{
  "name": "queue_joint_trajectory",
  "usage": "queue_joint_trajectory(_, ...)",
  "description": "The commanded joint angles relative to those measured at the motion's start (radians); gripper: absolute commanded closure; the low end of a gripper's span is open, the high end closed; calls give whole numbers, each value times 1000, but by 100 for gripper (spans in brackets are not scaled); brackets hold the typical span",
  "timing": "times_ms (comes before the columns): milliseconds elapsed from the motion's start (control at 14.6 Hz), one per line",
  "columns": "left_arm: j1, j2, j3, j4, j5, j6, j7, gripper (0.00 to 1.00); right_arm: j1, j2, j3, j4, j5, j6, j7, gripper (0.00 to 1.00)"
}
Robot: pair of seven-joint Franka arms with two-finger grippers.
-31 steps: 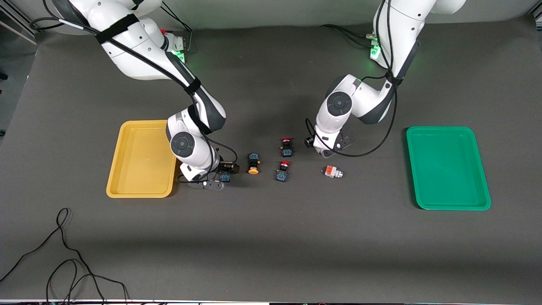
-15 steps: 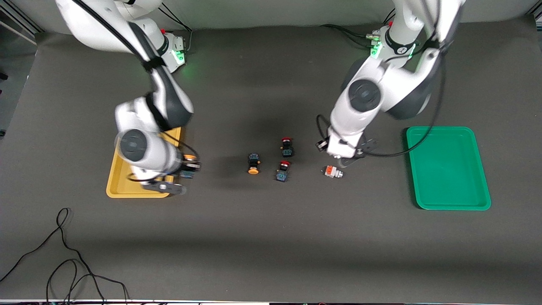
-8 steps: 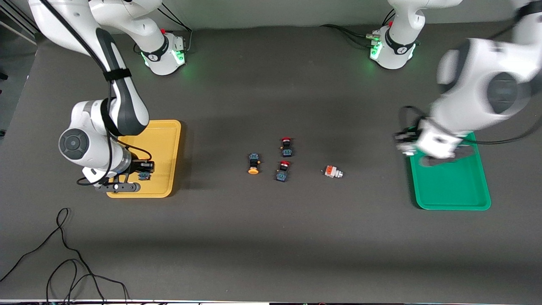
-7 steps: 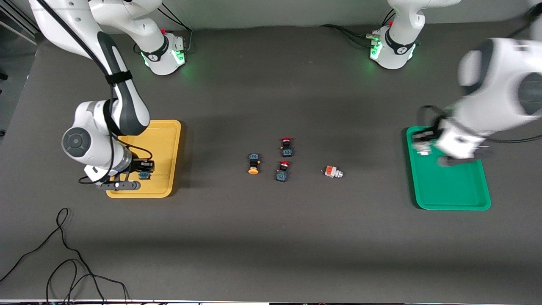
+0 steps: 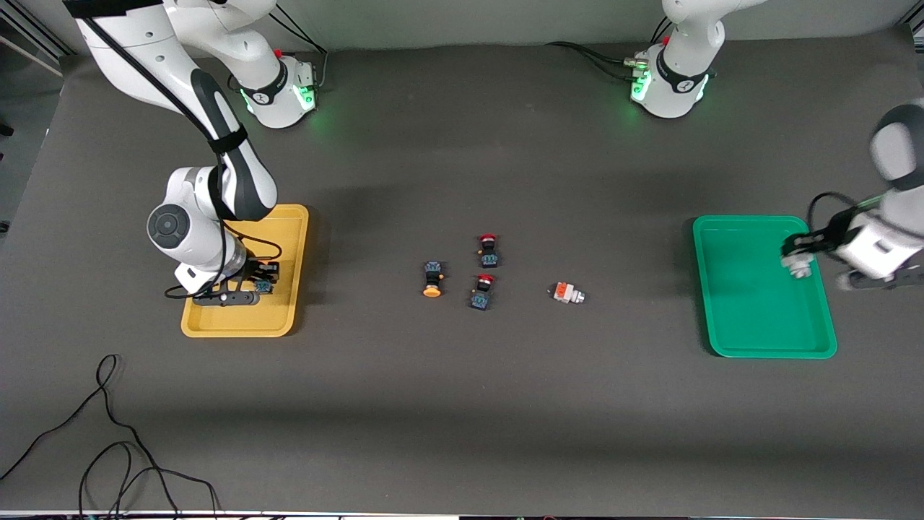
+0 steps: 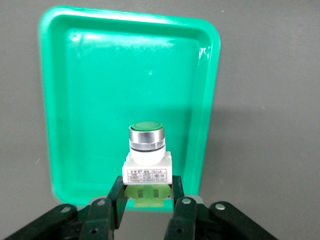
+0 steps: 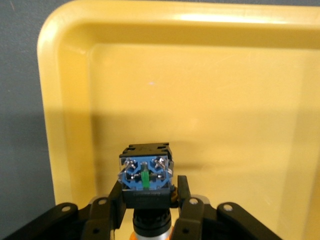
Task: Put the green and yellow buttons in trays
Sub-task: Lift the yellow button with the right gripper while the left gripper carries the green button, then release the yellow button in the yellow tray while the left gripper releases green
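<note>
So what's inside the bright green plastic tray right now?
Nothing lies in the bright green plastic tray. The left gripper holds a green-capped white button above it; the floor under the button is hidden.

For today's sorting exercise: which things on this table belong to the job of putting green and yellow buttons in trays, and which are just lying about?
Belongs to the job:
- green button, held by left gripper over green tray
- yellow button, held by right gripper over yellow tray
- loose yellow button

Lying about:
- white button
- two red-capped switches
- loose cable
</note>
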Motion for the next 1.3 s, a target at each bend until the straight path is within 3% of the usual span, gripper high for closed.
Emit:
queue_joint_trajectory(0,-6,94,-4,-114,25,237,-8,87,4,-11,-6,-5,24,12,-42,100)
queue_joint_trajectory(69,-6,143,-3,-118,32,297,-8,87,6,-11,-6,-5,25,12,-60,100)
queue_joint_trajectory(137,-6,176,-1,-118,43,325,-9,87,4,-16,-6,-2,24,10,-71,89)
queue_joint_trajectory(206,-6,184,-3,-118,46,329,-10,87,4,-23,-6,-2,25,8,-73,77)
queue_joint_trajectory(275,-6,185,-1,-118,46,330,-11,86,6,-36,-6,-2,25,4,-73,52)
queue_joint_trajectory(343,-7,191,-1,-118,49,330,-10,84,8,-52,-6,0,25,-22,-73,45)
queue_joint_trajectory(412,-6,196,-3,-114,67,328,-3,73,6,-71,-6,5,25,-65,-71,42)
queue_joint_trajectory(549,-7,196,-3,-100,106,310,6,31,4,-126,-9,34,27,-160,-68,34)
queue_joint_trajectory(618,-9,191,-3,-94,120,293,6,18,3,-154,-11,57,27,-227,-65,24)
queue_joint_trajectory(687,-7,184,-4,-68,138,247,6,10,3,-174,-15,92,27,-298,-59,22)
queue_joint_trajectory(961,-16,164,-10,221,143,-193,43,9,12,-204,0,314,27,-604,109,14)
queue_joint_trajectory(1030,-19,164,-13,286,138,-274,41,9,26,-198,15,365,27,-651,149,5)
queue_joint_trajectory(1236,-45,155,-39,340,120,-341,27,9,131,-171,22,429,28,-659,325,1)
